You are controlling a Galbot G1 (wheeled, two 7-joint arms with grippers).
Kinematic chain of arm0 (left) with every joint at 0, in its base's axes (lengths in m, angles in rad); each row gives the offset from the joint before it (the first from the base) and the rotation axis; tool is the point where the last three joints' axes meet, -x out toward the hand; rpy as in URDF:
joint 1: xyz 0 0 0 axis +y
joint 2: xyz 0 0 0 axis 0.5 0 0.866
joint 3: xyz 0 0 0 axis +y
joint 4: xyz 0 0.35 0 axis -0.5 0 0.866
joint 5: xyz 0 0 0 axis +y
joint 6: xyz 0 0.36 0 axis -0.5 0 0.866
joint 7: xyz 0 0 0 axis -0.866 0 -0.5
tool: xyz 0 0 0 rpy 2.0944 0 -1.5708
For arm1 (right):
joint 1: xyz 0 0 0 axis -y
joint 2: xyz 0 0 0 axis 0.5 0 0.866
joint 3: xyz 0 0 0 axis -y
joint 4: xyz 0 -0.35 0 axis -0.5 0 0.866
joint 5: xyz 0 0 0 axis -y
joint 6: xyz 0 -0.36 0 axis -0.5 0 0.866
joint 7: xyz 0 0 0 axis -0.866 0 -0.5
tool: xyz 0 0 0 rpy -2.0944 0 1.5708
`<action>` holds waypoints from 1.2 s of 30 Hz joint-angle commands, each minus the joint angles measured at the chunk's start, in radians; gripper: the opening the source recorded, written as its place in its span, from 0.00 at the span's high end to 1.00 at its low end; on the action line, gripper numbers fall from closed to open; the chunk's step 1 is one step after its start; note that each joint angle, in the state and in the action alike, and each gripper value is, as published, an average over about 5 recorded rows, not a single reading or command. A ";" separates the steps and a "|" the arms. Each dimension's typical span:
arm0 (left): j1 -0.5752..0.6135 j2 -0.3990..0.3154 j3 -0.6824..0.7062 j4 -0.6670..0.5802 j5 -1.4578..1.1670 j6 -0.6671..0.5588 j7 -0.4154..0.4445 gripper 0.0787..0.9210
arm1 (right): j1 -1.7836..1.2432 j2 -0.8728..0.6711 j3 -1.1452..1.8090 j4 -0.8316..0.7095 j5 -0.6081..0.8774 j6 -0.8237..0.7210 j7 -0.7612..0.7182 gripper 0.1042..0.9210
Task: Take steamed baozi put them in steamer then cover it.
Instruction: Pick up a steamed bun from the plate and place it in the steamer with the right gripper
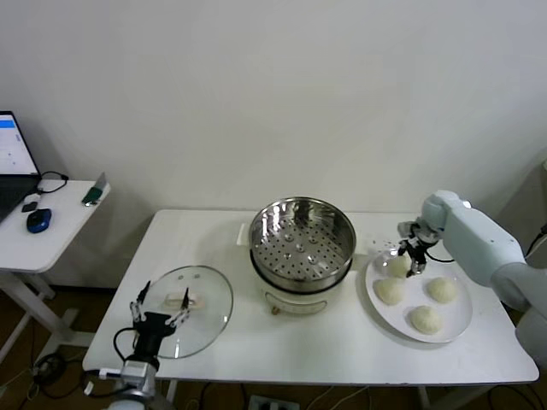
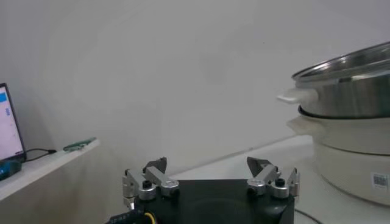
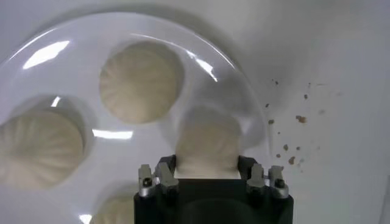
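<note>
Your right hand is clenched on the rear baozi (left hand released, parked); steamer lies leftward.

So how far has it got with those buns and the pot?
Nothing is done yet: the steamer holds no buns. In hand: the right pincer has shut on the first baozi on the plate. Three other baozi wait there. The glass cover lies on the table by the open left pincer, not yet on.
</note>
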 commanded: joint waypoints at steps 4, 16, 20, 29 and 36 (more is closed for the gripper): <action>0.015 -0.002 -0.005 -0.013 -0.001 -0.002 0.000 0.12 | 0.123 -0.015 -0.110 0.048 0.072 0.042 -0.024 0.33; 0.038 -0.003 -0.006 -0.031 -0.005 -0.005 0.000 0.12 | 0.589 0.066 -0.472 0.185 0.299 0.236 -0.113 0.32; 0.044 -0.003 -0.005 -0.031 -0.006 -0.010 0.001 0.12 | 0.657 0.119 -0.505 0.263 0.311 0.282 -0.122 0.32; 0.069 0.001 -0.006 -0.051 -0.012 -0.014 0.001 0.12 | 0.625 0.249 -0.501 0.445 0.144 0.385 -0.080 0.32; 0.086 0.007 -0.009 -0.060 -0.019 -0.018 0.001 0.12 | 0.478 0.333 -0.444 0.451 -0.092 0.466 -0.025 0.32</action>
